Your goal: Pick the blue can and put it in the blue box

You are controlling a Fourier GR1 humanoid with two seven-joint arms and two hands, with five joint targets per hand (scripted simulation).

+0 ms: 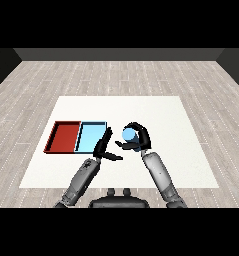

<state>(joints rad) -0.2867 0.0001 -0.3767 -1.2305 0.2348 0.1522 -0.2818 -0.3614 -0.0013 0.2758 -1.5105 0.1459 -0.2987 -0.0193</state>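
White table [156, 115] carries the red tray [63, 136] and light blue tray [92, 135] side by side. Left hand [104, 146] hangs with straight fingers beside the blue tray. Right hand [139, 137] curls around the blue can [128, 134], held right of the trays; it looks stiff, light and smooth, best gripped mid-body.

Single head-height view, angled down and forward across the flat white rectangular surface [156, 115], fairly distant.

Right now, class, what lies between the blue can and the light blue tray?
In the head view, the left hand lies between the blue can and light blue tray.
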